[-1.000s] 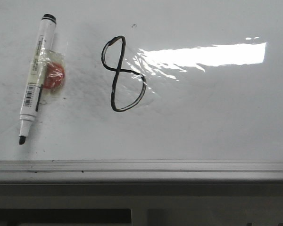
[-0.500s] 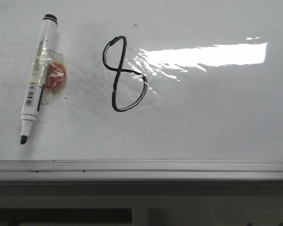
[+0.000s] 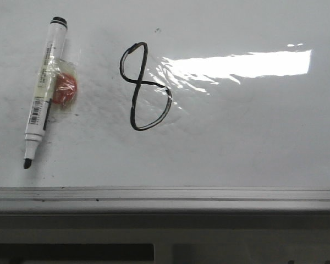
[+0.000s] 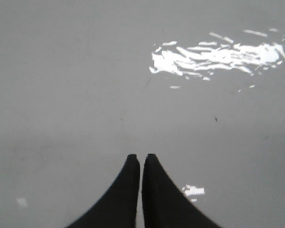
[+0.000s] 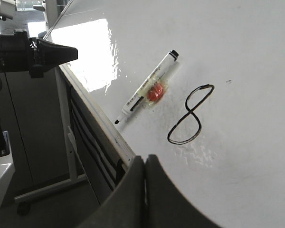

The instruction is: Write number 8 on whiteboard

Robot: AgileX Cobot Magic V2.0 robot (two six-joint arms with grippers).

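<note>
The number 8 [image 3: 144, 87] is drawn in black on the whiteboard [image 3: 253, 143], narrow loop above a wider one. A marker [image 3: 42, 91] lies uncapped to its side, apart from it, with a red lump [image 3: 64, 89] taped against its barrel. The right claw [image 5: 144, 161], tips together and empty, hangs off the board's near edge, the figure ahead of it. The left claw [image 4: 141, 159], tips together and empty, is over bare board.

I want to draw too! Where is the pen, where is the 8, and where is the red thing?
pen [image 3: 42, 93], front view, middle of its white barrel.
8 [image 3: 134, 103], front view, on the line at the left of its lower loop.
red thing [image 3: 66, 89], front view, its middle, taped beside the pen.
</note>
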